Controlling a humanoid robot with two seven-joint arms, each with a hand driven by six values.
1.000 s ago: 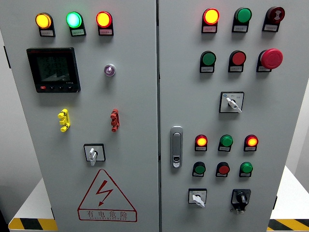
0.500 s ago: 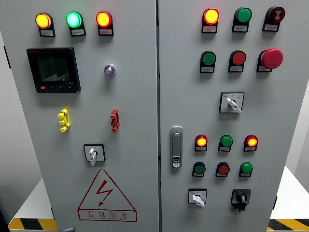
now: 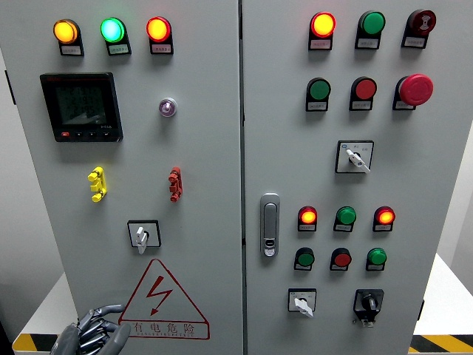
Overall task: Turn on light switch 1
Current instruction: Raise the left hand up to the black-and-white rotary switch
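1. head view: only the left hand shows, low at the bottom left in front of the grey cabinet, its dark fingers loosely spread and holding nothing. the right hand is out of view.
2. none of the labels can be read, so which control is light switch 1 is my guess: the nearest candidate is the small white-handled switch on the left door, straight up and a little right of the fingers, above the red warning triangle.
3. its handle points down, long axis upright, so the hand would need to rise past the triangle. the other switches on the right door lie well apart from it.
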